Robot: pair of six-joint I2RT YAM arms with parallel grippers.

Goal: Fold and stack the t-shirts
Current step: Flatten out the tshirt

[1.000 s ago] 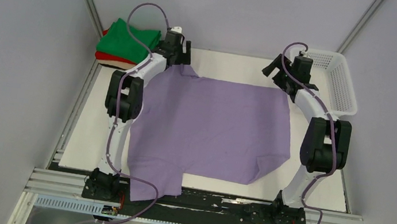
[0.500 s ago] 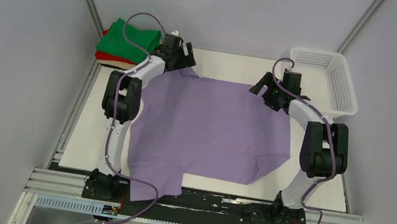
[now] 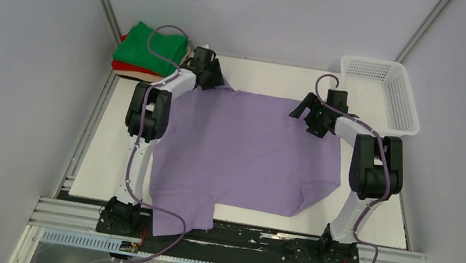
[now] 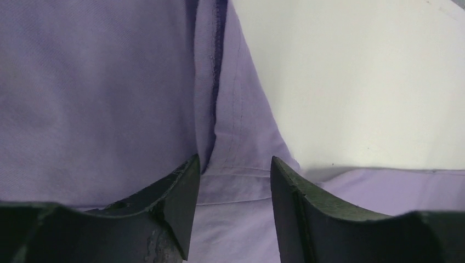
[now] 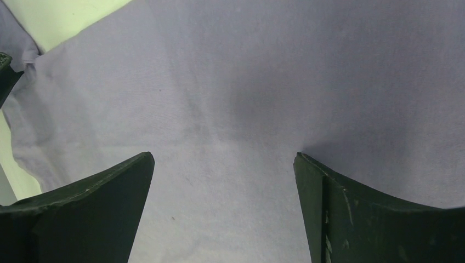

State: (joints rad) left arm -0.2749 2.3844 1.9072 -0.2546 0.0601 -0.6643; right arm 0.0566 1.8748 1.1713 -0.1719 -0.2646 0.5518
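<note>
A large lavender t-shirt (image 3: 248,150) lies spread flat over the white table (image 3: 104,155). My left gripper (image 3: 209,77) is down at the shirt's far left corner. In the left wrist view its jaws (image 4: 234,161) stand partly apart, with a hemmed fold of lavender cloth (image 4: 230,137) between the fingertips. My right gripper (image 3: 306,114) is low over the shirt's far right part, and its jaws (image 5: 224,156) are wide open over flat cloth (image 5: 230,98). A folded green t-shirt (image 3: 153,46) tops a red one (image 3: 126,66) and a beige one (image 3: 132,76) at the far left.
A white mesh basket (image 3: 385,90) stands at the far right corner of the table. The lavender shirt's near left part hangs over the table's front edge by the left arm's base (image 3: 118,215). Grey walls close in on both sides.
The left jaws have narrowed around the cloth fold at the shirt's far left corner. The right gripper has moved left and down from beside the basket onto the shirt's far edge.
</note>
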